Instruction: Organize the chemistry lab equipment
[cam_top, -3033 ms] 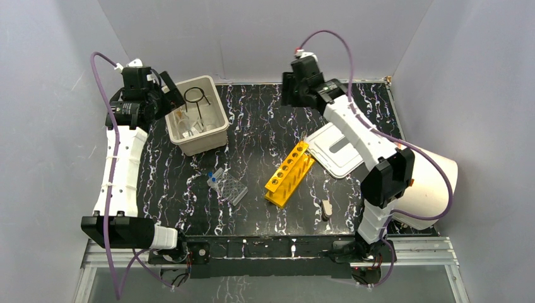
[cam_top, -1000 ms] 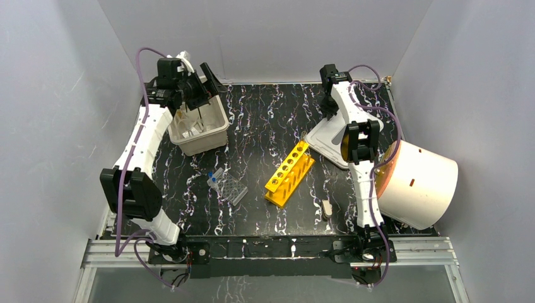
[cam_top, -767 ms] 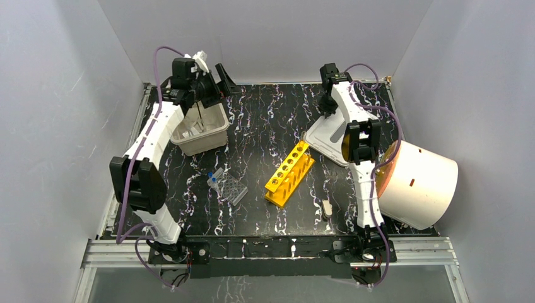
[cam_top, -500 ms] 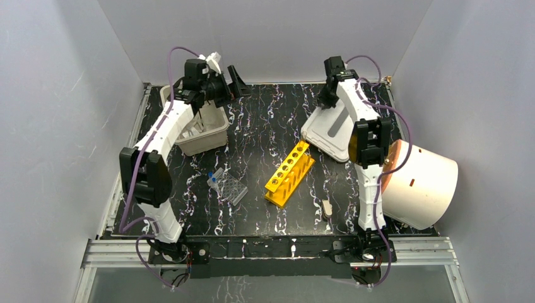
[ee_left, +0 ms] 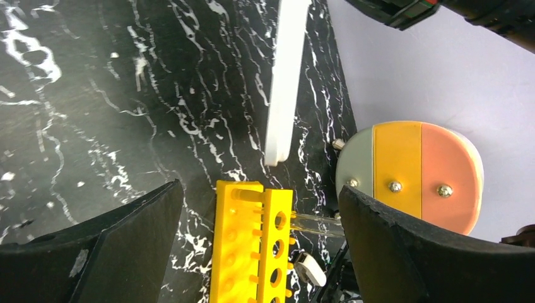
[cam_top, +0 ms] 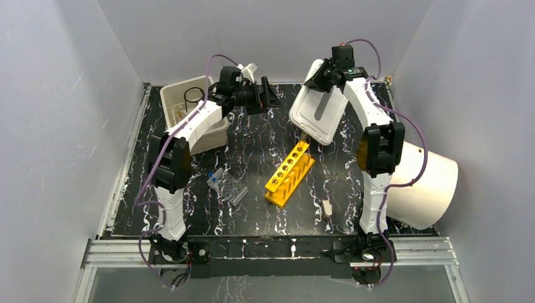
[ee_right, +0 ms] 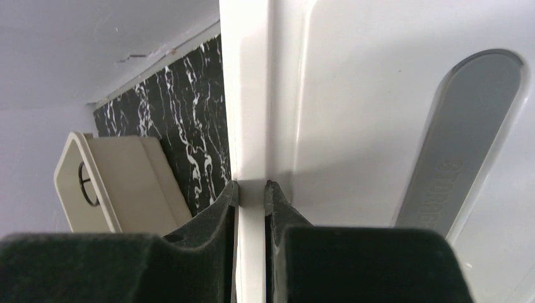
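Observation:
My right gripper (cam_top: 323,71) is shut on the rim of the white slotted lid (cam_top: 317,108) and holds it tilted above the table's back middle. In the right wrist view the fingers pinch the lid's edge (ee_right: 251,158). My left gripper (cam_top: 272,100) hangs open and empty just left of the lid, to the right of the beige bin (cam_top: 213,129). A black wire loop (cam_top: 192,96) and glassware lie in the bin. The yellow tube rack (cam_top: 289,173) lies mid-table with a clear tube (ee_left: 315,224) in one hole. The clear ridged tray (cam_top: 228,187) sits to the rack's left.
The big white cylinder (cam_top: 424,184) with the orange face (ee_left: 413,177) lies at the right edge. A small white piece (cam_top: 326,208) rests near the front, right of the rack. Grey walls close in the table on three sides.
My right gripper has lifted the lid off the table and carried it up and left. My left arm has swung right from over the bin toward the table's back middle, still open.

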{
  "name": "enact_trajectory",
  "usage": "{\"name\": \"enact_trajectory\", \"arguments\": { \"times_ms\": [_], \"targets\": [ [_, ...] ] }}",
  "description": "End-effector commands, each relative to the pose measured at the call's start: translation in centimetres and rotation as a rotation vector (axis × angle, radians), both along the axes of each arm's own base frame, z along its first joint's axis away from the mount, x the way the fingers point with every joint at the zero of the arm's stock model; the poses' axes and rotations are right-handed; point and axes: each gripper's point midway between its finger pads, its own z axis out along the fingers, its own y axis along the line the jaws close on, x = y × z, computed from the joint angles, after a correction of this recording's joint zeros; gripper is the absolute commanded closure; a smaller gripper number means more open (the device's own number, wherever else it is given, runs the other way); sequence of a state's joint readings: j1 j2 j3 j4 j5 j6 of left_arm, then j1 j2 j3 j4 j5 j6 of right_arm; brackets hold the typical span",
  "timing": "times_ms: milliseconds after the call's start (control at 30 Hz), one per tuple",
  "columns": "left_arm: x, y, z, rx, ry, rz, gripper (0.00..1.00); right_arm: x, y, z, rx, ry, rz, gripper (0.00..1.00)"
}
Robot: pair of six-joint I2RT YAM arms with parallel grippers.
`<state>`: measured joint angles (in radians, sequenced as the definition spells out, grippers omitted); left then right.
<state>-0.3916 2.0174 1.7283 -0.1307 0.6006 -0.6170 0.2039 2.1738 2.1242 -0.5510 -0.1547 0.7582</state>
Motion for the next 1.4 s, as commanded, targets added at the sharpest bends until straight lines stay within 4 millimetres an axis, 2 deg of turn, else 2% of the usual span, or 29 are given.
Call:
{"name": "enact_trajectory", "arguments": {
  "times_ms": [0, 100, 267, 467, 667, 833, 933, 1067, 1133, 1267, 1367],
  "targets": [
    [-0.4, -2.4, 3.8, -0.091, -0.09, -0.079, 0.08, -0.1, 3.2, 5.1, 0.101, -0.147, 0.104, 0.95],
    [-0.9, -2.8, 3.9, -0.109, -0.084, -0.087, 0.09, -0.2, 4.4, 5.3, 0.135, -0.157, 0.133, 0.95],
    [-1.4, -2.9, 2.3, -0.102, -0.033, -0.066, 0.1, -0.4, 6.0, 6.0, 0.175, -0.177, 0.172, 0.95],
    [-0.8, -2.7, 1.2, -0.059, -0.027, -0.031, 0.21, -1.0, 7.7, 6.4, 0.219, -0.176, 0.22, 0.94],
    [-1.0, -2.5, 1.3, -0.041, -0.001, -0.031, 0.43, -1.6, 9.4, 6.1, 0.235, -0.165, 0.25, 0.94],
    [-1.4, -1.8, 0.7, 0.002, 0.013, -0.017, 0.55, -2.2, 11.0, 6.1, 0.257, -0.156, 0.272, 0.94],
    [-1.6, -1.6, 0.9, 0.015, 0.01, -0.015, 0.7, -2.5, 11.7, 6.1, 0.263, -0.15, 0.282, 0.94],
    [-1.8, -0.9, 1.8, 0.045, -0.024, -0.006, 0.97, -2.7, 11.9, 6.4, 0.244, -0.17, 0.291, 0.91],
    [-1.9, -0.5, 2.8, 0.055, -0.054, -0.001, 1.0, -3.0, 12.0, 6.7, 0.23, -0.191, 0.323, 0.85],
    [-1.8, 1.0, 5.6, 0.054, -0.122, 0.029, 1.0, -3.6, 12.2, 7.6, 0.194, -0.244, 0.404, 0.56],
    [-1.3, 3.0, 7.8, 0.03, -0.15, 0.073, 1.0, -3.6, 11.6, 9.3, 0.173, -0.3, 0.415, 0.4]
  ]
}}
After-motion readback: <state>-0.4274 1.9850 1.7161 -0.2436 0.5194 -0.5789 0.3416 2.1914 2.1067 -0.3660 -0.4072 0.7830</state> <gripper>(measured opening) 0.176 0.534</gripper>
